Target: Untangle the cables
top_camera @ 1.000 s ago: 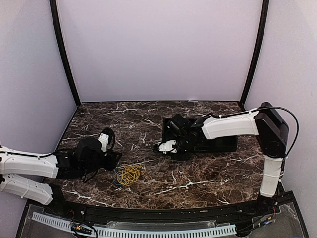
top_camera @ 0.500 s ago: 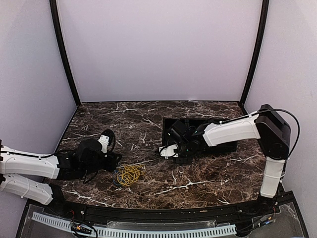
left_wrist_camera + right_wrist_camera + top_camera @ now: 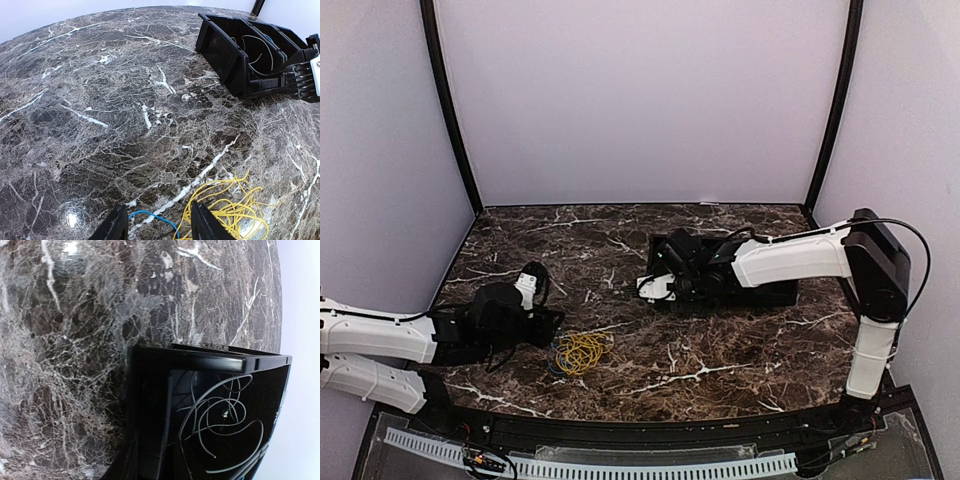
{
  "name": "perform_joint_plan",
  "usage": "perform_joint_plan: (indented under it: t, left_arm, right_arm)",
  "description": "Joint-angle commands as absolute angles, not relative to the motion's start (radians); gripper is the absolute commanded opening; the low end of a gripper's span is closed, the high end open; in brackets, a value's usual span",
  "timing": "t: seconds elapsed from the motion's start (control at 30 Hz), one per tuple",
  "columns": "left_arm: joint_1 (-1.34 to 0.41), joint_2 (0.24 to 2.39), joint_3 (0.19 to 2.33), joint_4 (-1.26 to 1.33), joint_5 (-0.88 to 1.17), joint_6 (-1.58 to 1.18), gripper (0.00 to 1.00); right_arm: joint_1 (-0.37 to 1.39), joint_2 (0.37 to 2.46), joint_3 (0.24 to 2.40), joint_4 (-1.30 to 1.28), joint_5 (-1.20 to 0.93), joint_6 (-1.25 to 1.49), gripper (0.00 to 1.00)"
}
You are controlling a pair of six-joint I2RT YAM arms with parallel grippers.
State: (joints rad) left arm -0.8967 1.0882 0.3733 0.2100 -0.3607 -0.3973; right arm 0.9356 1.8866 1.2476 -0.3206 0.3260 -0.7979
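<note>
Dark marble table (image 3: pixel 720 360): yellow cable (image 3: pixel 230 210) coil lies just right of your left gripper (image 3: pixel 160 227), the nearer one, fingers (image 3: pixel 205 222) moderately apart, blue cable (image 3: pixel 150 216) showing between them. Right gripper (image 3: pixel 655 288) is at the black tray (image 3: pixel 220 55) holding the grey cable (image 3: pixel 220 415); can't tell its grip.

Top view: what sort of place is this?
Likely a robot test booth: plain walls enclose a marble-look table, a left arm and right arm are mounted at its edge, and cables lie on it.

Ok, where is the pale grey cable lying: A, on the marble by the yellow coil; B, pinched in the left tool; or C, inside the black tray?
C: the right wrist view shows the grey cable looped inside the black tray.
</note>
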Motion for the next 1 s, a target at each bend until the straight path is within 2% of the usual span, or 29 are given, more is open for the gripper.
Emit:
perform_joint_plan:
  t: [0.0,0.23,0.47,0.73,0.97]
  left_arm:
    - [-0.896,1.053,0.347,0.207,-0.374,-0.403,0.45]
    - [-0.895,1.052,0.348,0.204,-0.369,-0.413,0.45]
    - [-0.896,1.044,0.356,0.194,-0.359,-0.421,0.45]
    - [-0.895,0.996,0.362,0.175,-0.384,-0.410,0.50]
    - [-0.891,1.023,0.358,0.179,-0.360,-0.436,0.52]
  right_arm:
    - [0.904,1.894,1.304,-0.291,0.336,-0.808,0.27]
    - [0.806,1.964,1.424,-0.347,0.206,-0.743,0.26]
    - [0.778,2.015,1.544,-0.523,0.044,-0.656,0.24]
    - [0.779,1.955,1.689,-0.803,-0.135,-0.599,0.30]
    - [0.848,1.894,1.699,-0.840,-0.218,-0.615,0.36]
